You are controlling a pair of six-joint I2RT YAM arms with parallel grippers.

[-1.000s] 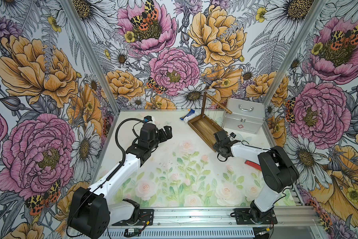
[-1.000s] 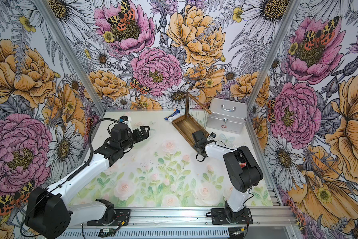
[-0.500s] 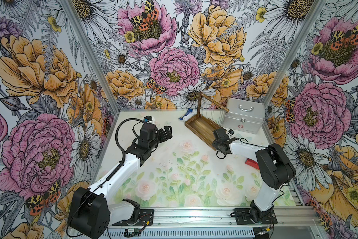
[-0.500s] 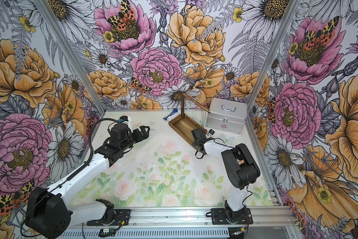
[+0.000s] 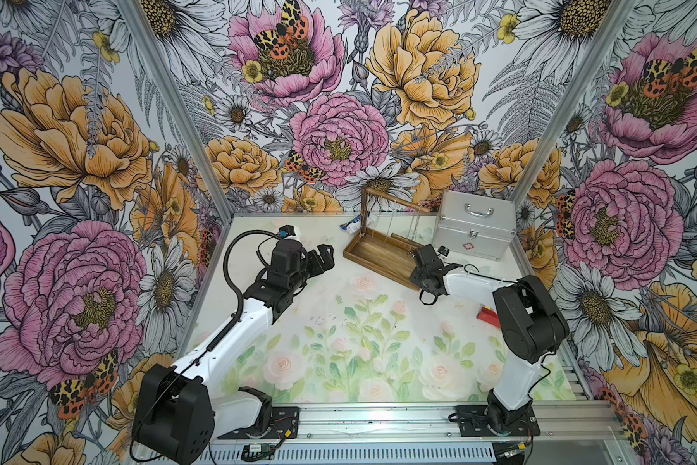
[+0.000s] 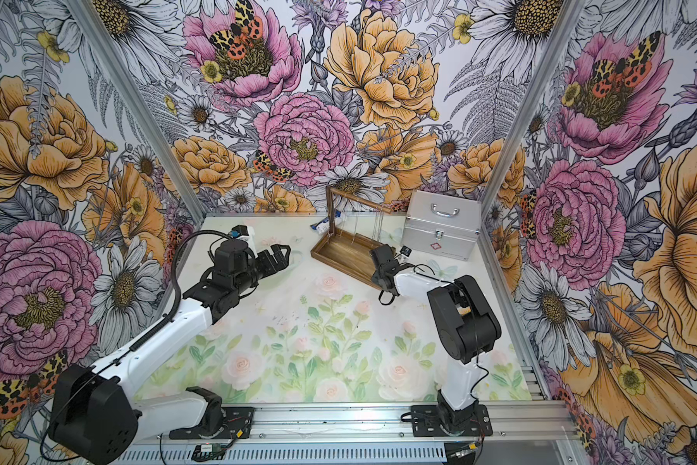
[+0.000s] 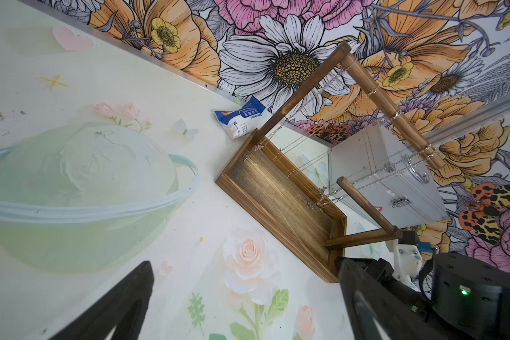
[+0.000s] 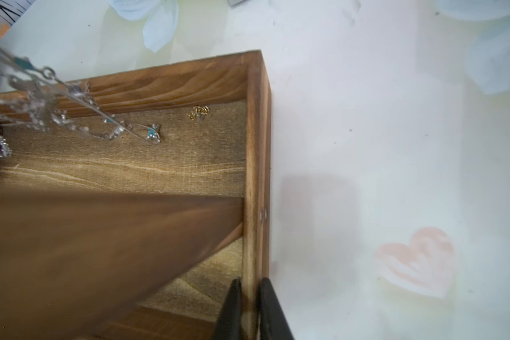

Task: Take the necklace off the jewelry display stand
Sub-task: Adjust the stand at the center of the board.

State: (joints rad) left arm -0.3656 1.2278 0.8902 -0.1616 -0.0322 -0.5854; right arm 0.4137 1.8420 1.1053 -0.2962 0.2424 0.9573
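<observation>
Red cross-shaped emblem (image 5: pixel 468 246) on silver case (image 5: pixel 475 219); packet (image 7: pixel 243 117) print illegible.

left end effector (image 5: pixel 327 257): jaws wide, hovering | right end effector (image 8: pixel 249 294): jaws pinched, low

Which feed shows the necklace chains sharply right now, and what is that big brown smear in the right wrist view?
Left wrist view: sharp, evenly lit; necklace chains crisp on the top rod of the jewelry display stand. Right wrist view: the smear is stand wood too close to focus; some pendants blurred. Both top views: chains barely visible.
</observation>
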